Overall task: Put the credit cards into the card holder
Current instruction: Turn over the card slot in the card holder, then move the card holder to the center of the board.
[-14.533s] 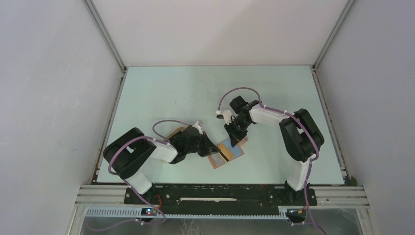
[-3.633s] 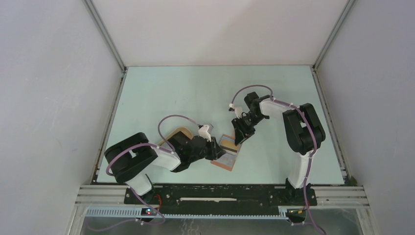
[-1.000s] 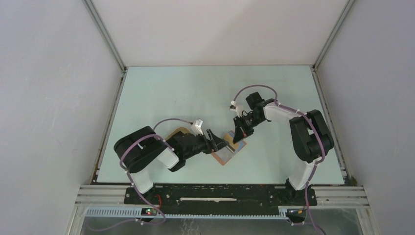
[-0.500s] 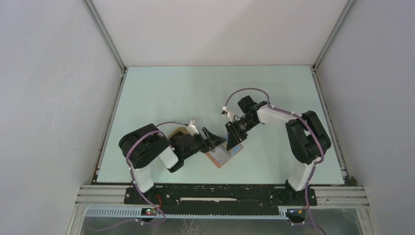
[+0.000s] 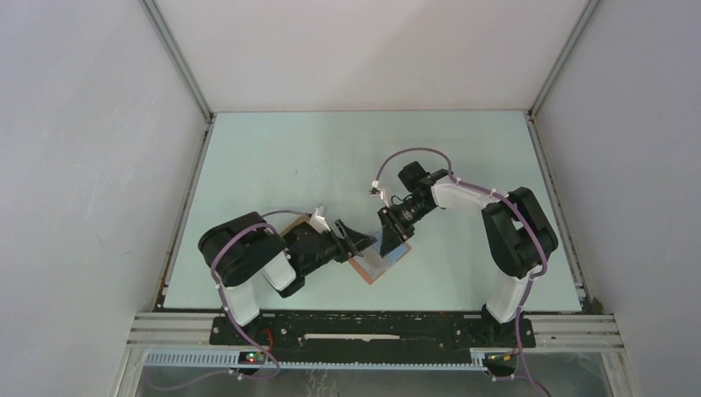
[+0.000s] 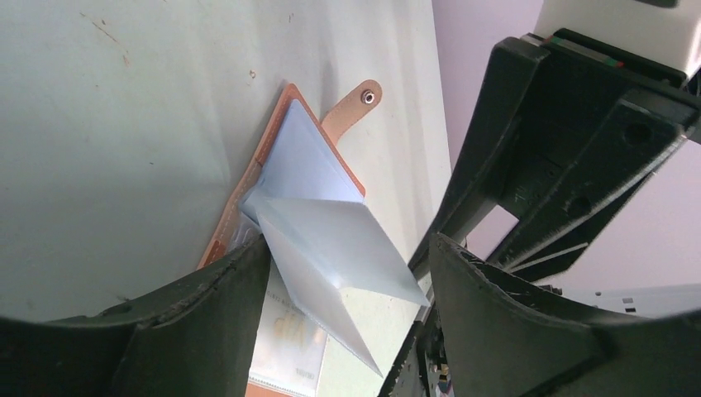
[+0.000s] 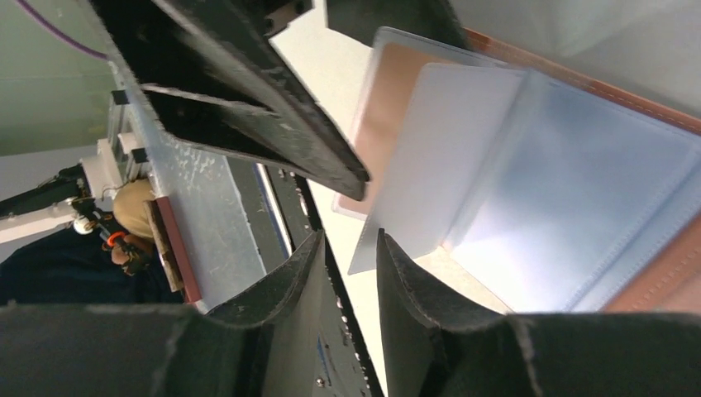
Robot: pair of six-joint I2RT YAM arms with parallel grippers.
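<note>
Pale green table (image 5: 273, 149) boxed in by white walls, with everything bunched by its near edge. Furthest left in that bunch, a tan tray (image 5: 291, 221), mostly covered by the left arm.

Next, left gripper (image 5: 362, 240): fingers spread wide to either side of a raised clear sleeve leaf (image 6: 339, 240), straddling rather than pinching, nothing held. Drawn back a touch toward the left edge compared with a second ago.

Then the card holder (image 5: 380, 265), lying open on the table close to the near edge, about midway along. Brown leather rim and snap strap (image 6: 357, 99) showing around grey-blue slots. Nudged slightly leftward over that same second. One pale credit card (image 6: 285, 339) apparently seated already in a lower sleeve. No loose cards visible in any view; possibly hidden on the tray under the arm.

Just right of that, over the holder's far edge, right gripper (image 5: 388, 238). Contact with the holder impossible to tell. Clamped shut a second ago, now parted by a narrow gap with nothing seen between the fingers. Reads as a release, probably of a card or a sleeve leaf. So likely one insertion finished or given up, and a fresh card needed next.

In the way: both grippers crowded over the same small wallet, the upright leaf screening the slots, and the left arm lying across the tray.
</note>
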